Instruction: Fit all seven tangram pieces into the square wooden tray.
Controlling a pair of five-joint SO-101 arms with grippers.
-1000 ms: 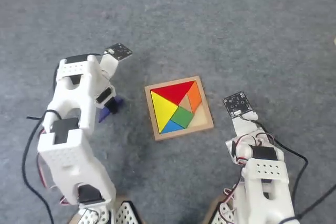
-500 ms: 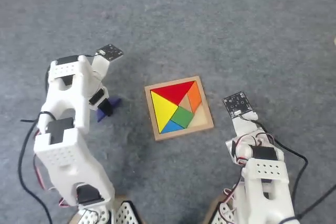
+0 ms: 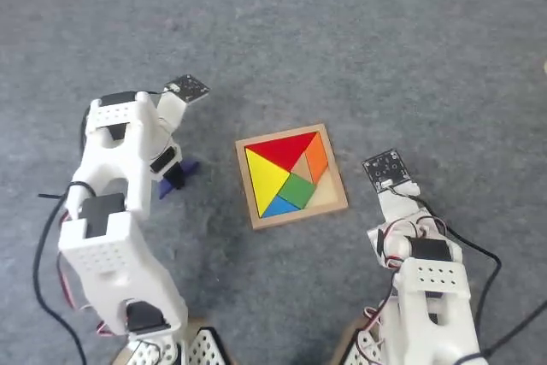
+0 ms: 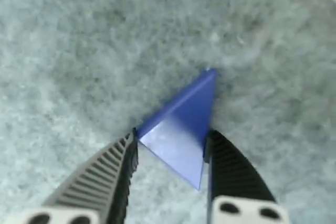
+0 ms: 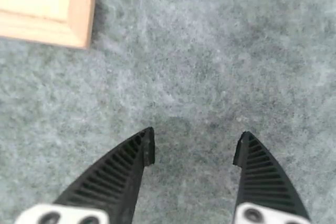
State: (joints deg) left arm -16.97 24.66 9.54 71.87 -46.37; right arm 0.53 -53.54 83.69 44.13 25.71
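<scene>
Over on the left side of the grey carpet (image 3: pixel 342 57), the left gripper (image 4: pixel 170 142) is straddling a dark blue triangle (image 4: pixel 181 124) — one ribbed finger (image 4: pixel 118 163) by one edge, the black finger by the other. The piece sits tilted between them, one corner poking out past the fingertips. It is resting on the carpet. From the high view this gripper sits well apart from the square wooden tray (image 3: pixel 291 216), off to the tray's left.

The tray itself lies between the two arms, turned slightly askew. Inside it: a red triangle (image 3: pixel 286 150) along the far edge, a yellow triangle (image 3: pixel 263 177) touching it, an orange piece (image 3: pixel 317 158) by the right rim, a green square (image 3: pixel 297 190) in the middle and a light blue triangle (image 3: pixel 279 205) at the near edge. Bare wood shows around the green square on its right side.

The right gripper (image 5: pixel 194 148) is down at the carpet with its jaws spread wide and nothing between them — a corner of the tray lies near it.
</scene>
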